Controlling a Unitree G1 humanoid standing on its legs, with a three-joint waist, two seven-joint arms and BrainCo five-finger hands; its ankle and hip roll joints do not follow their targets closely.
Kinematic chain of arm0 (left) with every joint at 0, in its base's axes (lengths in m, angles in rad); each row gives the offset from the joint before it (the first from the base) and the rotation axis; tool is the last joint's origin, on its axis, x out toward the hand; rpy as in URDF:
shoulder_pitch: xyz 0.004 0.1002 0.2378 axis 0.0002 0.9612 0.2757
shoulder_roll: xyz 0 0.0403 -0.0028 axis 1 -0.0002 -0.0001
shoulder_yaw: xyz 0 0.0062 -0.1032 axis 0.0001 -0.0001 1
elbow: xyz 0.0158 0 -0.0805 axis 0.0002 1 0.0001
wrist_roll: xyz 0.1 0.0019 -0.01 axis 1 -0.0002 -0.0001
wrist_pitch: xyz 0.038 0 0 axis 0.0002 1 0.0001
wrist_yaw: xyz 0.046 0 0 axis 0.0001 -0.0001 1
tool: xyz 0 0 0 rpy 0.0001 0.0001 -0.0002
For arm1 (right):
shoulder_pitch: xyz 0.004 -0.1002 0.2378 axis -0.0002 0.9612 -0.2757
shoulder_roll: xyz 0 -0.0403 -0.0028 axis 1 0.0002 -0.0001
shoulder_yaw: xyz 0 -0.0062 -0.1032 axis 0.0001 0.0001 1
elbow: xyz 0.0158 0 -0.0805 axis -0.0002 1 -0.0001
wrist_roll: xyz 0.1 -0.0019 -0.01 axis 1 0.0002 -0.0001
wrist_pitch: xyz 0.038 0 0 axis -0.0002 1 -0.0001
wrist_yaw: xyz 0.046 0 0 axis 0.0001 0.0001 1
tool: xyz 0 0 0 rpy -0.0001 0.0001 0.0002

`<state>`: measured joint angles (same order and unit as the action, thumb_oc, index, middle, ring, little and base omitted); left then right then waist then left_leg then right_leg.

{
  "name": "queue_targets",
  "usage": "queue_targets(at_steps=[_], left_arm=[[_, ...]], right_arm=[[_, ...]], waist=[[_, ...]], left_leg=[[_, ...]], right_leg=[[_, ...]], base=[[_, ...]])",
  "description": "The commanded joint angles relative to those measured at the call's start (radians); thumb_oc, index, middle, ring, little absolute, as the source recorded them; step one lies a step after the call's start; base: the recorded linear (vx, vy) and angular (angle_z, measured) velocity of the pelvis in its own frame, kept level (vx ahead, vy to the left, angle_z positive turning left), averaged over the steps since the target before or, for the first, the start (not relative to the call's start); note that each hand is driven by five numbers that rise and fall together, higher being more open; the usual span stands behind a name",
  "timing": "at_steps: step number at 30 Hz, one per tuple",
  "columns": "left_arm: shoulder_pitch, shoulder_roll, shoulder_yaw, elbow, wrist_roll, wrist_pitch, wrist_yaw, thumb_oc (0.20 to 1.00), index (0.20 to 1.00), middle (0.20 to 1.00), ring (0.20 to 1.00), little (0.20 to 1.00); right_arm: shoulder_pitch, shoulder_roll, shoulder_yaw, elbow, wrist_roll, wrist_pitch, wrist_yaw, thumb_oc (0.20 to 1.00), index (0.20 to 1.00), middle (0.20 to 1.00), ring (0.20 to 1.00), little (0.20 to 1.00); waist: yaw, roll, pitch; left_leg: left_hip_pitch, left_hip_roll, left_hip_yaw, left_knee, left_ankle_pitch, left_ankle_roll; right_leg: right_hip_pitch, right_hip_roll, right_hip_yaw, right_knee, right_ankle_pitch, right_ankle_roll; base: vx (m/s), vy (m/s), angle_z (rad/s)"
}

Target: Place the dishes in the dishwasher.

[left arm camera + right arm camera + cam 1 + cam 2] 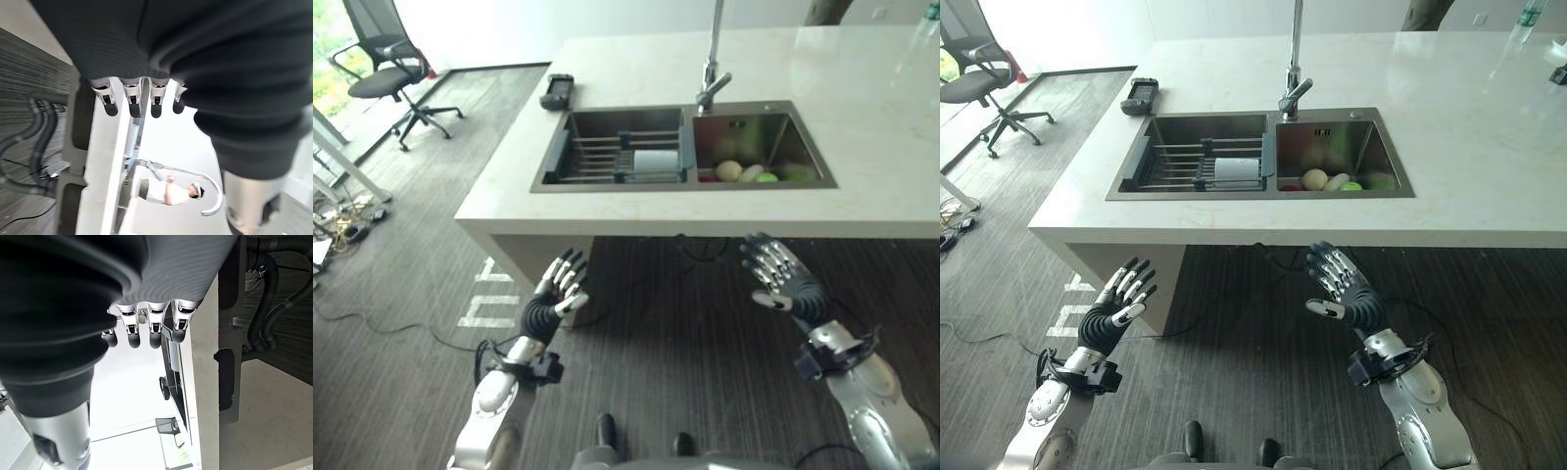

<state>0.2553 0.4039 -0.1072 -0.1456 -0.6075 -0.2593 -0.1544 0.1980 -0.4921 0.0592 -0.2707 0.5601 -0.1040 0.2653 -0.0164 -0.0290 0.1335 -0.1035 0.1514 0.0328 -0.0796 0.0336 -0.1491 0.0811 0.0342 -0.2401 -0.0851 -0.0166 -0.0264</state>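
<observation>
Both hands, left hand [558,294] and right hand [781,279], hover empty with fingers spread in front of the counter's [607,211] near edge. The white cup [655,162] lies sideways in the sink rack [607,157], far ahead between them, slightly nearer the left.

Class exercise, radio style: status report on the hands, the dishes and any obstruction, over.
Left robot hand and right robot hand open, empty, in front of the counter edge. White dish on the sink rack. No dishwasher visible.
</observation>
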Motion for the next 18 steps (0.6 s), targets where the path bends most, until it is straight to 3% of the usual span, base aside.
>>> queue_targets(at_steps=[1,5,8,12,14,16,17,18], left_arm=[[-0.020,0.029,0.093,-0.106,0.048,-0.215,0.021,1.000,1.000,1.000,1.000,1.000],[-0.092,0.047,0.122,-0.130,0.043,-0.199,0.040,1.000,1.000,1.000,1.000,1.000],[-0.163,0.065,0.104,-0.121,0.065,-0.160,0.052,1.000,1.000,1.000,1.000,1.000],[-0.159,0.065,0.112,-0.145,0.081,-0.105,0.019,1.000,1.000,1.000,1.000,1.000],[-0.151,0.067,0.112,-0.153,0.085,-0.085,-0.012,1.000,1.000,1.000,1.000,1.000],[-0.132,0.072,0.107,-0.168,0.165,-0.070,-0.019,1.000,1.000,1.000,1.000,1.000],[-0.128,0.089,0.098,-0.174,0.199,-0.083,-0.009,1.000,1.000,1.000,1.000,1.000],[-0.125,0.110,0.094,-0.193,0.226,-0.111,0.003,1.000,1.000,1.000,1.000,1.000]], right_arm=[[-0.051,-0.039,-0.075,-0.060,0.008,-0.069,0.008,1.000,1.000,1.000,1.000,1.000],[-0.070,-0.018,-0.078,-0.085,0.023,-0.064,0.004,1.000,1.000,1.000,1.000,1.000],[-0.084,0.007,-0.081,-0.111,0.042,-0.052,0.001,1.000,1.000,1.000,1.000,1.000],[-0.085,0.031,-0.080,-0.130,0.000,-0.029,-0.001,1.000,1.000,1.000,1.000,1.000],[-0.080,0.051,-0.071,-0.130,-0.001,-0.030,0.003,1.000,1.000,1.000,1.000,1.000],[-0.075,0.054,-0.053,-0.135,0.002,-0.026,0.016,1.000,1.000,1.000,1.000,1.000],[-0.070,0.043,-0.049,-0.134,0.008,-0.027,0.020,1.000,1.000,1.000,1.000,1.000],[-0.060,0.023,-0.047,-0.132,0.014,-0.037,0.038,1.000,1.000,1.000,1.000,1.000]], waist=[[0.048,0.038,-0.013],[0.064,0.026,-0.024],[0.091,-0.007,-0.033],[0.112,-0.024,-0.048],[0.118,-0.016,-0.057],[0.110,-0.004,-0.057],[0.100,-0.004,-0.055],[0.087,-0.006,-0.044]], left_leg=[[-0.020,0.034,0.012,-0.008,0.185,0.026],[0.003,0.020,-0.009,-0.007,0.149,0.035],[-0.016,-0.049,-0.015,0.066,0.102,0.079],[0.003,-0.112,-0.005,0.088,0.060,0.133],[0.032,-0.132,0.008,0.089,0.040,0.159],[0.070,-0.144,0.023,0.077,0.026,0.172],[0.084,-0.150,0.027,0.071,0.024,0.175],[0.120,-0.166,0.020,0.047,0.015,0.176]], right_leg=[[0.086,-0.128,0.048,0.048,0.000,0.099],[0.096,-0.189,0.058,0.083,-0.010,0.147],[0.120,-0.251,0.054,0.120,0.012,0.185],[0.086,-0.316,0.034,0.240,0.101,0.189],[0.046,-0.339,0.011,0.351,0.140,0.181],[-0.001,-0.302,0.018,0.409,0.129,0.167],[-0.018,-0.259,0.032,0.396,0.105,0.160],[-0.056,-0.217,-0.002,0.320,0.085,0.148]], base=[[0.27,0.430,-0.26],[0.22,0.433,-0.20],[0.27,0.458,0.00],[0.25,0.372,0.20],[0.29,0.404,0.21],[0.26,0.320,-0.03],[0.28,0.214,-0.12],[0.28,0.090,-0.13]])
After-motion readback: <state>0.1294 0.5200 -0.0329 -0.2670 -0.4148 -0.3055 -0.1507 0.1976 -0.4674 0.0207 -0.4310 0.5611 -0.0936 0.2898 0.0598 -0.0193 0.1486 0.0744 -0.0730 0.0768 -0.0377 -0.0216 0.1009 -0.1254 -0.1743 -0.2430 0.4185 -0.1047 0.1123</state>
